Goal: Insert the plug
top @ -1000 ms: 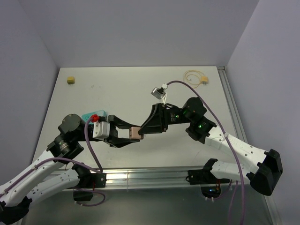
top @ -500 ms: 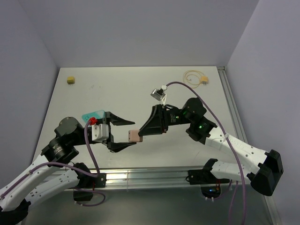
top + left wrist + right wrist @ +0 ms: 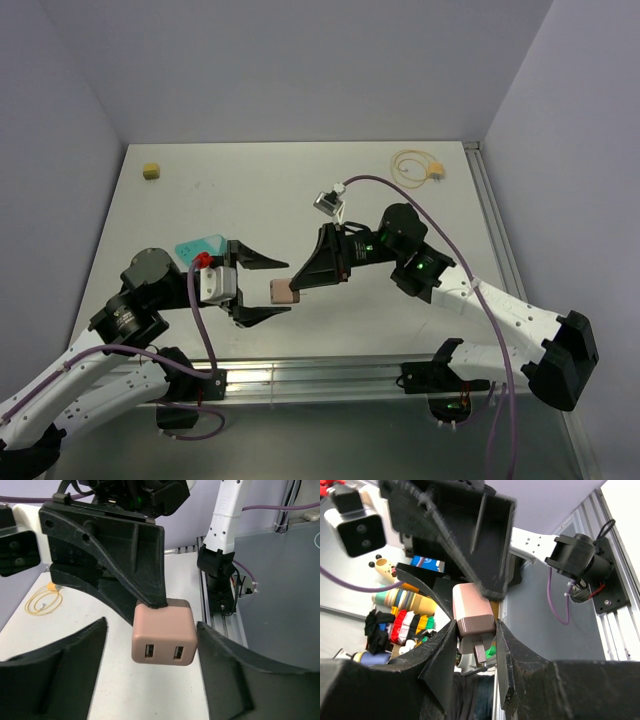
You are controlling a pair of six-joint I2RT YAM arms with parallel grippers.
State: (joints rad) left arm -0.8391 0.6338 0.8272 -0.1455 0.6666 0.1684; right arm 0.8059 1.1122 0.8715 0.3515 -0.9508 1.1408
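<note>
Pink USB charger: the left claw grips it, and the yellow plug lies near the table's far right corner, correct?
No: the right claw grips the charger, as the right wrist view shows; the left claw stands open. The plug does lie there.

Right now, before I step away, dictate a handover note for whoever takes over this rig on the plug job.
Left gripper: open, jaws either side of the pink two-port USB charger, not touching it.
Right gripper: shut on the charger, holding it above the table, ports toward the left gripper.
The yellow plug: lying near the table's far right corner, untouched.
Done: charger lifted and presented.
Left: pass the charger to the left gripper, and push its prongs into a socket.
</note>
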